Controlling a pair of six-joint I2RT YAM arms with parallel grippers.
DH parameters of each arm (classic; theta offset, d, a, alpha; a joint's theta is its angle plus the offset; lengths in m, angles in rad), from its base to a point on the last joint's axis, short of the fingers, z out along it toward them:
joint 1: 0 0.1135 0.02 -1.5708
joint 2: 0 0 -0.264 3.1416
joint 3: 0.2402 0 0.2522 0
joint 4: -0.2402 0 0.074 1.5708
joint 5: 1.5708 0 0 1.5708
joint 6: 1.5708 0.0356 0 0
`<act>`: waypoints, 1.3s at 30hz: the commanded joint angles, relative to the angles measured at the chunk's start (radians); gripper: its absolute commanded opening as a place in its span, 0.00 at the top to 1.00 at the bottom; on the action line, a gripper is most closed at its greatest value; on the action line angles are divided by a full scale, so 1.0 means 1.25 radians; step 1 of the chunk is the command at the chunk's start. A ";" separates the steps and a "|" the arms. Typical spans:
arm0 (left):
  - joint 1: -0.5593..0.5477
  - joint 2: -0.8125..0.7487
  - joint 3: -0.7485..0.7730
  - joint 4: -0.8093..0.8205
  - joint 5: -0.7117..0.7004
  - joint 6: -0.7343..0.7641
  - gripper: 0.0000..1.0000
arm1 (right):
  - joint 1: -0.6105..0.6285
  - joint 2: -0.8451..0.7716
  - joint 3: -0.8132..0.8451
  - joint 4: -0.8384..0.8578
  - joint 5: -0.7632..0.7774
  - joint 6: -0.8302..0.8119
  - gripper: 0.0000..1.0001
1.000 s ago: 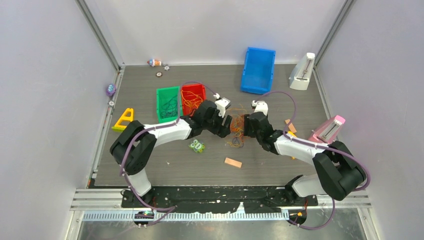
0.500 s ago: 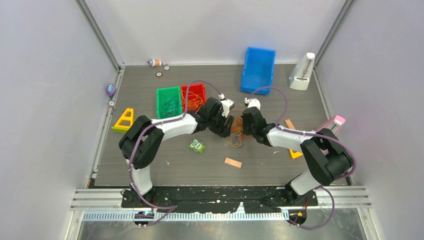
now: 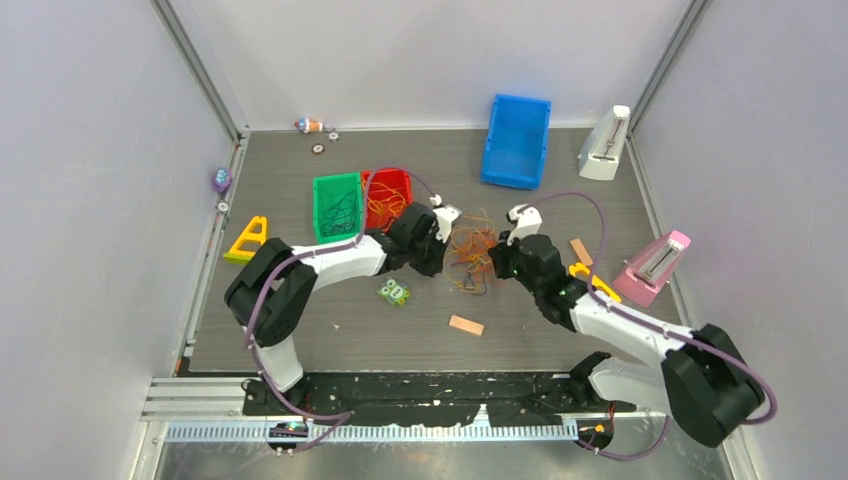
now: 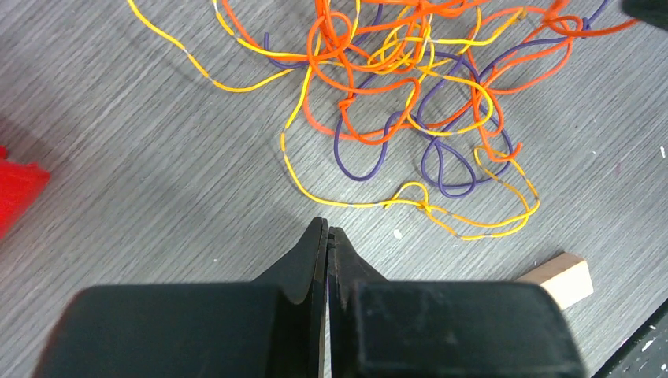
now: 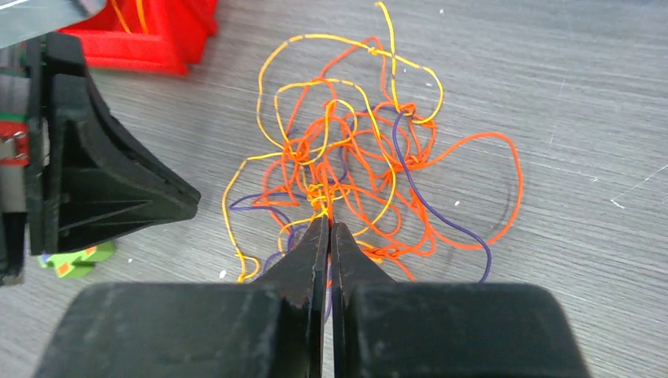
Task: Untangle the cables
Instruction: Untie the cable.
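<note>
The cables [image 3: 470, 252] are a tangle of thin orange, yellow and purple strands on the dark table between my two grippers. My left gripper [image 3: 441, 260] sits at the tangle's left edge. In the left wrist view its jaws [image 4: 327, 228] are shut with nothing between them, and the cables [image 4: 394, 87] lie just ahead of the tips, apart from them. My right gripper [image 3: 497, 263] is at the tangle's right edge. In the right wrist view it [image 5: 328, 223] is shut on the cables [image 5: 346, 165], with orange and purple strands running into the slit between the fingers.
A green bin [image 3: 336, 207] and a red bin [image 3: 386, 192] holding strands stand left of the tangle, and a blue bin [image 3: 516, 140] stands at the back. A small green toy [image 3: 394, 291] and a wooden block [image 3: 466, 325] lie close in front. A pink wedge [image 3: 655, 262] stands to the right.
Both grippers have closed, the right one onto strands of the tangle. The arms have drawn slightly apart, so the tangle shows between them, and the right arm has raised its gripper a little.
</note>
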 commanded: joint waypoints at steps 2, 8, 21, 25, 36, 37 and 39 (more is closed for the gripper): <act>0.002 -0.068 -0.023 0.075 -0.057 -0.003 1.00 | 0.004 -0.117 -0.071 0.143 0.020 -0.014 0.94; 0.003 -0.151 -0.117 0.182 -0.141 -0.019 1.00 | 0.003 -0.231 -0.134 0.153 0.161 0.022 0.94; 0.003 -0.267 -0.247 0.310 -0.258 -0.022 1.00 | 0.002 -0.381 -0.213 0.147 0.336 0.077 0.94; 0.003 -0.225 -0.207 0.286 -0.176 -0.013 1.00 | 0.002 -0.326 -0.187 0.136 0.298 0.067 0.95; -0.008 -0.111 -0.106 0.253 0.079 -0.006 0.25 | 0.001 -0.278 -0.158 0.160 0.130 0.028 0.94; -0.011 -0.102 -0.096 0.243 0.082 -0.003 0.24 | 0.002 -0.280 -0.154 0.156 0.105 0.022 0.94; -0.013 -0.086 -0.078 0.219 0.077 -0.002 0.24 | 0.002 -0.286 -0.136 0.133 0.060 0.016 0.94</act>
